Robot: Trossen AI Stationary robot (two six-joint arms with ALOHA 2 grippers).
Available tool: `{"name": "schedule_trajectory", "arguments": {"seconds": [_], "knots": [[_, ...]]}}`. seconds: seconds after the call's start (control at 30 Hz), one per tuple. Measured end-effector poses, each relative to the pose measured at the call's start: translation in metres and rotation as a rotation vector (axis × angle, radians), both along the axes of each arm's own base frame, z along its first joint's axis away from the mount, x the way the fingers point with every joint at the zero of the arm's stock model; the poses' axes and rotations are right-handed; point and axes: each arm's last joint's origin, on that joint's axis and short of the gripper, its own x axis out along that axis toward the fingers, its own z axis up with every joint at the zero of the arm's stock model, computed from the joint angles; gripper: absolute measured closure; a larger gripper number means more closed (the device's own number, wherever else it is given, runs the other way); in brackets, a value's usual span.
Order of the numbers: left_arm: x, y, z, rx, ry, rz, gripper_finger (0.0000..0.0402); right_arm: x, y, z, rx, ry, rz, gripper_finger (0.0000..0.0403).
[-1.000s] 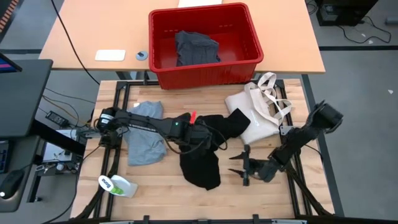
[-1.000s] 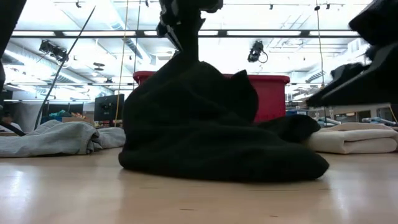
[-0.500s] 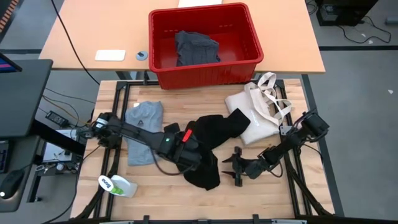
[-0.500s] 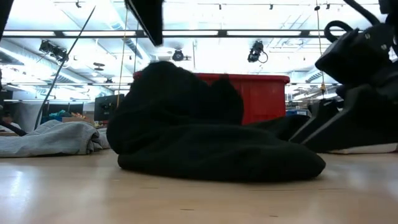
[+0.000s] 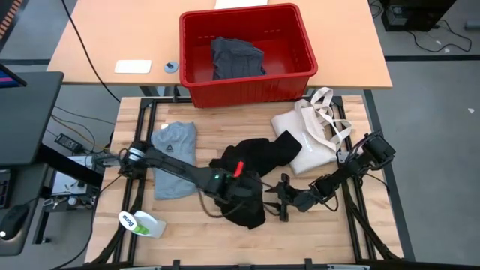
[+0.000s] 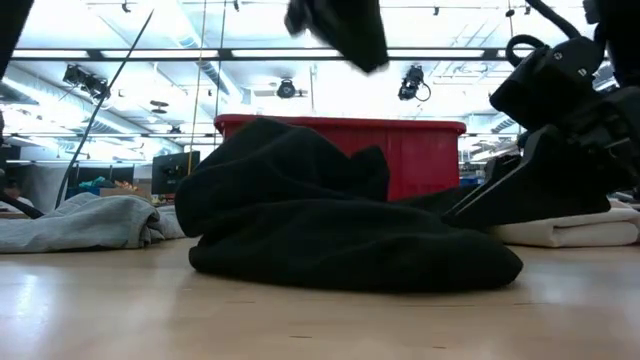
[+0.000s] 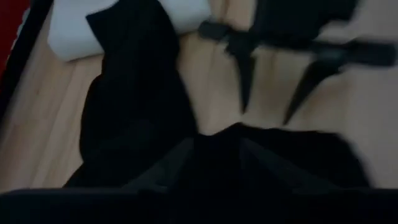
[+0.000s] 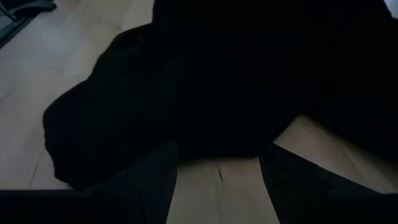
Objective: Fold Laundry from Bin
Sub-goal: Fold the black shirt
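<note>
The large black garment (image 5: 251, 174) lies in a low heap on the middle of the wooden table (image 5: 330, 232); the low view shows the garment (image 6: 340, 230) as a rounded mound. My left gripper (image 5: 249, 193) hangs open above its near part, clear of the cloth, and in the low view this gripper (image 6: 340, 30) has nothing hanging from it. My right gripper (image 5: 282, 199) is open, low over the table, just right of the heap's edge (image 8: 205, 143) and pointing at it. A light grey T-shirt (image 5: 174, 159) lies flat at the left. The red bin (image 5: 247, 56) holds a dark grey-blue garment (image 5: 237, 58).
A cream tote bag (image 5: 311, 139) lies right of the black garment, with its handles toward the far right corner. A green and white bottle (image 5: 142, 223) lies at the near left corner. The bin stands on a second table (image 5: 105, 45) beyond the far edge, next to a small white object (image 5: 133, 67).
My left gripper has let go of the black garment's raised part and moved toward the table's near edge. That peak has fallen, so the heap is lower and rounder. My right gripper has sunk toward the table and come a little closer to the garment.
</note>
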Motion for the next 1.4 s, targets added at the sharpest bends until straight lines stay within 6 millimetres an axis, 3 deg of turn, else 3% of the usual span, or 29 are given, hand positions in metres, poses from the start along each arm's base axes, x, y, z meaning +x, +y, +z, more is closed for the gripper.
{"name": "schedule_trajectory", "arguments": {"seconds": [0.2,0.37,0.5,0.6,0.77,0.87,0.97,1.03,1.1,1.2,1.4], "knots": [[0.025,0.031,-0.039,0.097,0.137,-0.027,0.0219,-0.006,0.007,-0.001,-0.025,0.0,-0.022,0.0171],[0.038,0.059,-0.055,0.056,0.193,-0.041,0.0157,-0.006,0.007,-0.001,-0.027,0.0,-0.021,0.0171],[0.037,0.08,-0.075,0.048,0.345,-0.036,0.0117,-0.006,0.008,-0.001,-0.024,0.003,-0.013,0.0171],[0.031,0.092,-0.087,0.051,0.472,-0.012,0.0113,-0.008,0.009,-0.002,-0.026,0.015,0.002,0.0171],[0.024,0.095,-0.093,-0.069,0.562,0.009,0.0172,-0.011,0.012,-0.004,-0.045,0.037,0.014,0.0171],[0.021,0.093,-0.094,-0.131,0.599,0.009,0.0247,-0.012,0.012,-0.004,-0.045,0.034,0.013,0.0171],[0.018,0.092,-0.094,-0.146,0.62,0.02,0.0349,-0.012,0.012,-0.004,-0.046,0.034,0.012,0.0171],[0.017,0.088,-0.094,-0.143,0.624,0.017,0.0379,-0.012,0.012,-0.004,-0.044,0.034,0.011,0.0171],[0.016,0.082,-0.087,-0.14,0.614,0.002,0.0381,-0.012,0.012,-0.004,-0.042,0.035,0.016,0.0171],[0.014,0.07,-0.061,-0.125,0.555,-0.017,0.0382,-0.012,0.014,-0.004,-0.048,0.036,0.024,0.0171],[-0.003,0.039,0.012,-0.046,0.372,-0.009,0.0382,-0.016,0.021,0.002,-0.116,-0.007,0.062,0.0171]]}}
